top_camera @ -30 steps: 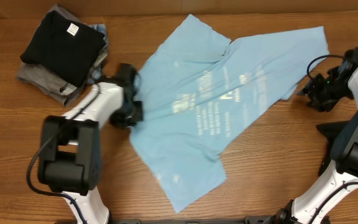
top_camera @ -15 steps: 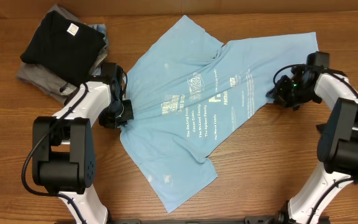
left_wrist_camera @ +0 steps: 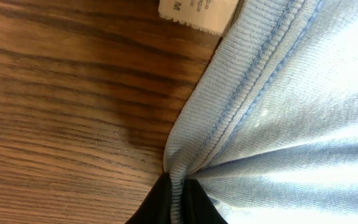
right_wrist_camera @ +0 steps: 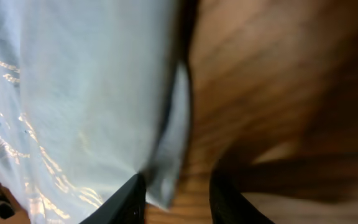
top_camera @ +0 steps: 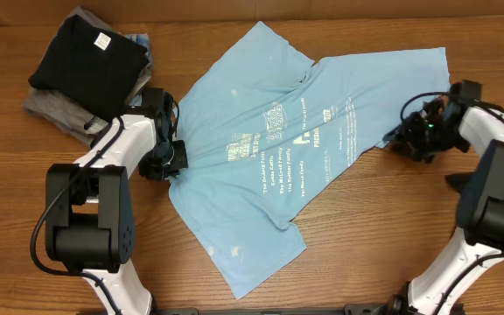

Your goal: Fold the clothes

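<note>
A sky-blue T-shirt [top_camera: 287,140] with white lettering lies spread out and wrinkled across the middle of the table. Its left edge is pinched in my left gripper [top_camera: 166,163], which is shut. In the left wrist view the ribbed seam [left_wrist_camera: 229,106] runs down into the black fingertips [left_wrist_camera: 194,202], and a white size tag [left_wrist_camera: 194,12] shows at the top. My right gripper [top_camera: 407,140] is at the shirt's right edge. Its jaws stand apart in the right wrist view, and a corner of the blue cloth [right_wrist_camera: 169,180] lies against the left finger [right_wrist_camera: 129,199], unclamped.
A dark navy-black folded T-shirt [top_camera: 86,57] tops a stack with a grey garment [top_camera: 55,109] at the back left, close to my left arm. Bare wooden table [top_camera: 392,245] lies in front of the shirt and to its right.
The shirt was dragged left and has settled. My left gripper holds the same spot as half a second ago. My right gripper has drawn back to the right, its jaws now apart.
</note>
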Available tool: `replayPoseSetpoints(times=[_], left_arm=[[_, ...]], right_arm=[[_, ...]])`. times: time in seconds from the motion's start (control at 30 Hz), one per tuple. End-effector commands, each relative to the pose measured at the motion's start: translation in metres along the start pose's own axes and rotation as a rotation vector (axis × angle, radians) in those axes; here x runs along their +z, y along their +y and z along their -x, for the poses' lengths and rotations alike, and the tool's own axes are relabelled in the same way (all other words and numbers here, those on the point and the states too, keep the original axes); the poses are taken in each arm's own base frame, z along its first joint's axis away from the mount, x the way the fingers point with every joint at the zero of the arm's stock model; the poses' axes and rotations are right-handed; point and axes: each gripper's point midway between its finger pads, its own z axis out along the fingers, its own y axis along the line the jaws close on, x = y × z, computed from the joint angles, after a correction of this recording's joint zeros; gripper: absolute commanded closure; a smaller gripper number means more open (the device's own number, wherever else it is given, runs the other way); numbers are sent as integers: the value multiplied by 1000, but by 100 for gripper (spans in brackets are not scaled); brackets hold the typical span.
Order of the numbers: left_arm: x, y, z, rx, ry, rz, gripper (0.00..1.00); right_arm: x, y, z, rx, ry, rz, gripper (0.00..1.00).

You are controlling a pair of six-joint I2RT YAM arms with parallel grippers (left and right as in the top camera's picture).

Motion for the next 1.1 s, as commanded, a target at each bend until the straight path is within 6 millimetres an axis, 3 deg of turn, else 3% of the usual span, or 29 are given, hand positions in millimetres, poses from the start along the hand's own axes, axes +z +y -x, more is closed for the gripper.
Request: replayPoseSetpoints(times=[0.0,0.27,0.33,0.4,0.43,0.53,0.63,0.73,0.87,1.0,1.03,1.07], left_arm=[[31,8,-24,29,106,60,90],[31,9,-24,30,107,61,89],[31,9,-24,32,107,60,89],[31,9,-24,33,107,61,89],[31,9,-24,33,108,61,89],[30,10,-25,38,112,67,89],[30,16,-26,38,112,100,89],[29,23,-25,25,115,116,89],[28,37,-23,-11,121,125,90],[26,50,-19,-53,121,120,91],[25,53,-18,-59,122,119,91],[24,55,-16,-56,122,117,91]], right_arm=[[8,-6,-11,-44,36,-21,64],[15,6,-14,-90,36,-20,69],[16,8,-14,-105,32,-22,74],[17,5,-13,-104,27,-47,92],[16,4,-13,-98,28,-50,96],[0,5,-12,-69,34,-58,96],[-46,5,1,-40,-17,-107,96],[-111,10,11,-22,-108,-169,96],[-199,16,7,21,-237,-259,96],[-270,8,-4,145,-371,-366,96],[-285,7,-7,170,-404,-381,83],[-296,8,-9,187,-429,-385,50]])
